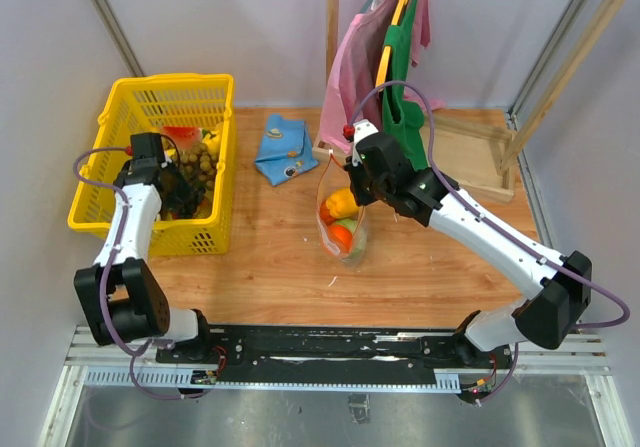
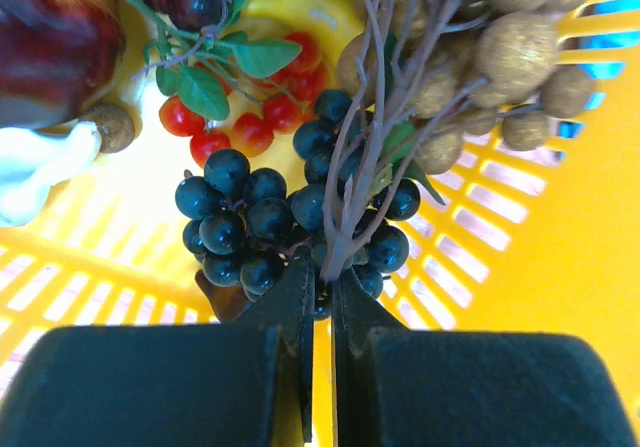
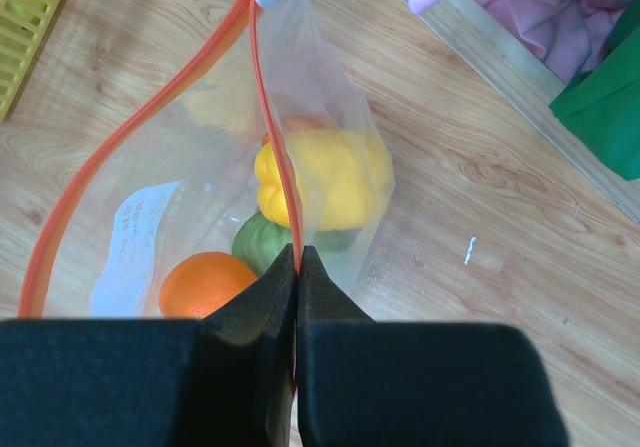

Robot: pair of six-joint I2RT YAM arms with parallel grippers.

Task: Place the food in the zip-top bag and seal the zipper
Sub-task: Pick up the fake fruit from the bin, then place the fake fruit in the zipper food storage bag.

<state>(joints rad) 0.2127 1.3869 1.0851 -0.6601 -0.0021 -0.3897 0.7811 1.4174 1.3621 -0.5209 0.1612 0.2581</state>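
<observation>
The clear zip-top bag point(image 1: 343, 222) hangs open at mid table, holding an orange point(image 3: 205, 284), a green piece point(image 3: 262, 242) and a yellow piece point(image 3: 325, 179). My right gripper point(image 3: 298, 254) is shut on the bag's red zipper strip point(image 3: 268, 117) and holds the mouth up; it also shows in the top view point(image 1: 357, 167). My left gripper point(image 2: 325, 272) is inside the yellow basket point(image 1: 128, 102), shut on the stem of the dark purple grapes point(image 2: 250, 217). Red berries point(image 2: 255, 127) and a brown fruit bunch point(image 2: 500, 57) lie around them.
A blue folded cloth point(image 1: 284, 147) lies behind the bag. A wooden rack base point(image 1: 470, 152) with pink and green clothes point(image 1: 385, 57) hanging stands at the back right. The basket fills the left side.
</observation>
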